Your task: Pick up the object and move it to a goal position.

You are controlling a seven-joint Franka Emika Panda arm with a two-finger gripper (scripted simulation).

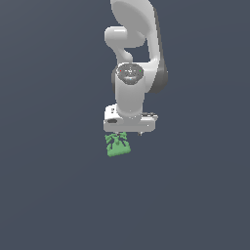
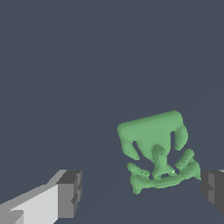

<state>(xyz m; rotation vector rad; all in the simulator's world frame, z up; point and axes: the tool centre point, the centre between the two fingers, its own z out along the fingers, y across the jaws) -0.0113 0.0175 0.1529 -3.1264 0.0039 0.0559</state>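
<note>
The object [image 1: 117,145] is a small bright green piece with a solid block at one end and thin, branching arms with gaps between them. It sits on the dark grey floor just under the white hand, toward the exterior view's left. My gripper [image 1: 128,132] hangs straight down over it, and the hand hides most of the fingers in the exterior view. In the wrist view the object [image 2: 153,151] lies between the two dark finger pads [image 2: 70,194], much closer to one pad than the other. My gripper [image 2: 141,192] is open wide and holds nothing. No pad clearly touches the object.
The plain dark grey floor [image 1: 58,195] fills the rest of both views. The white arm [image 1: 134,44] rises behind the hand in the exterior view. No goal marker shows.
</note>
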